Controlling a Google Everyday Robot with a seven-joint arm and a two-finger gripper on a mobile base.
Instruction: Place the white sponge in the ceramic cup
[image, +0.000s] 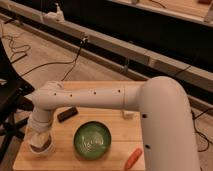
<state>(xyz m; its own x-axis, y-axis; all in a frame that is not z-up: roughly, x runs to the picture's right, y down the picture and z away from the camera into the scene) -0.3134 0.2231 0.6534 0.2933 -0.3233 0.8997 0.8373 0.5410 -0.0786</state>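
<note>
The ceramic cup (42, 148) is a small round cup near the front left corner of the wooden table (120, 135). My gripper (39, 138) hangs down at a slant from the white arm (85, 97), right over the cup, with its end at the cup's rim. The gripper's end and the cup hide the white sponge, which I cannot make out apart from them.
A green patterned bowl (92, 140) sits just right of the cup. A black bar (66, 114) lies behind them, an orange carrot-like object (133, 157) at the front right. A black chair (7, 95) stands left of the table; cables run across the floor behind.
</note>
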